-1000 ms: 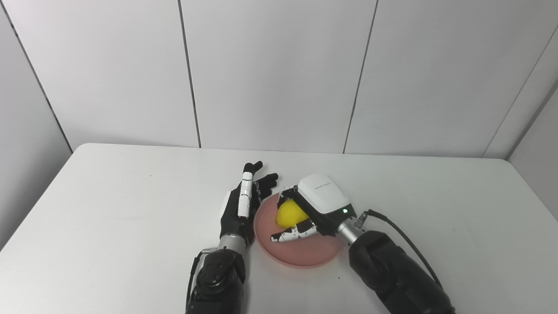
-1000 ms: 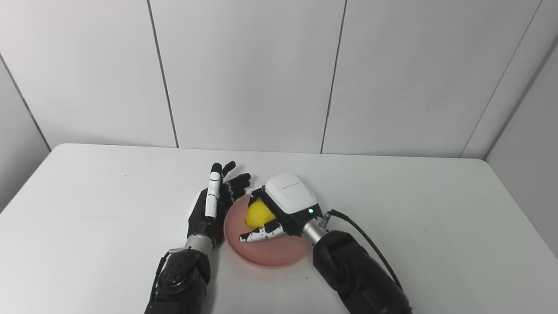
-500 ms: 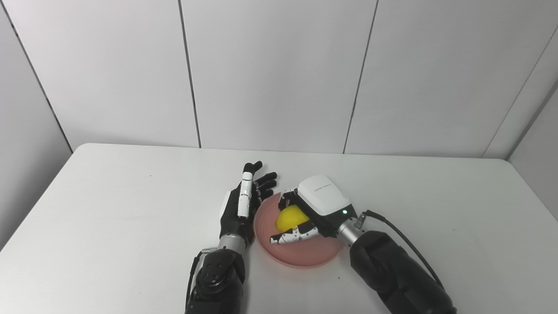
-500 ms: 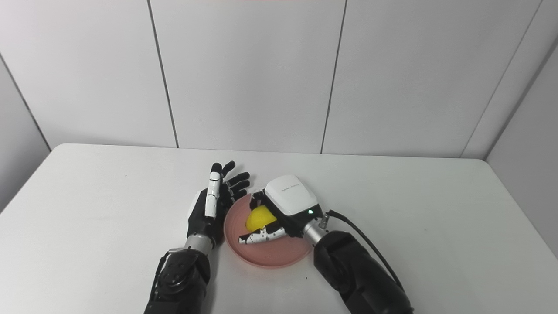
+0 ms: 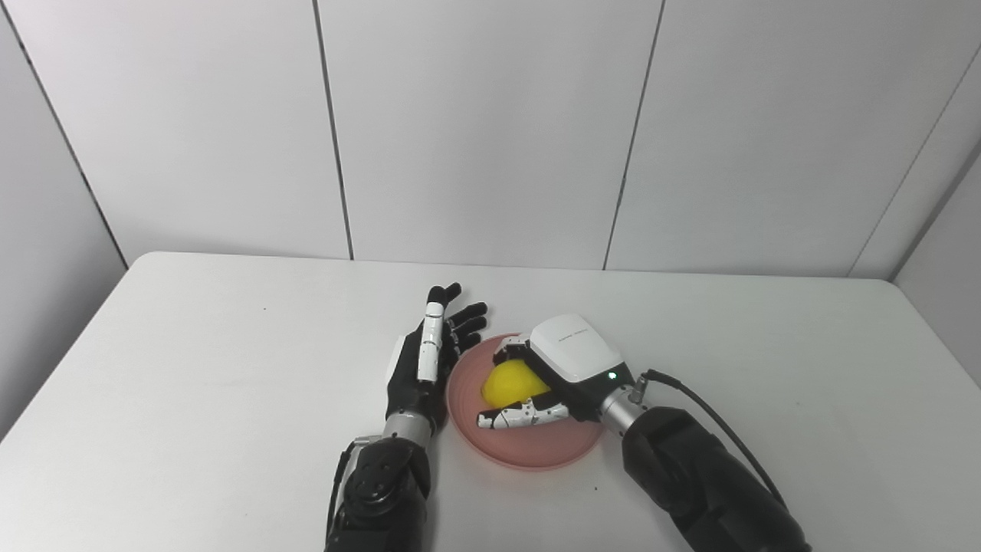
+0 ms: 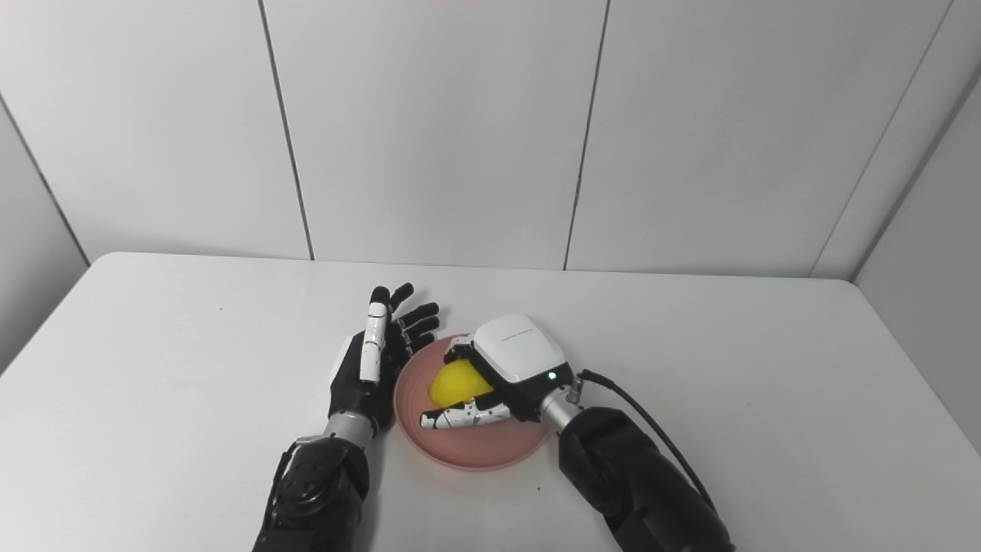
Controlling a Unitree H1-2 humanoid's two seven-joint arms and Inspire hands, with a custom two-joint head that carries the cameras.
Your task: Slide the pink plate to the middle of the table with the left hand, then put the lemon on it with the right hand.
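Observation:
The pink plate (image 5: 536, 451) lies near the middle of the white table. A yellow lemon (image 5: 506, 383) rests on its far left part. My right hand (image 5: 553, 377) is over the plate from the right. Its fingers (image 5: 509, 353) arch over the lemon's far side and the thumb (image 5: 521, 418) stretches along its near side, loosely cupping it. My left hand (image 5: 425, 360) stands on edge, open, with its fingers straight and pointing away. It is right against the plate's left rim and holds nothing.
The white table (image 5: 191, 368) runs to grey wall panels (image 5: 490, 130) at the back. A black cable (image 5: 716, 420) loops from my right wrist over the table to the right of the plate.
My right hand has sunk and drawn back a little to the right. The lemon has come down onto the plate and shows more from under the fingers. The left hand and plate have not moved.

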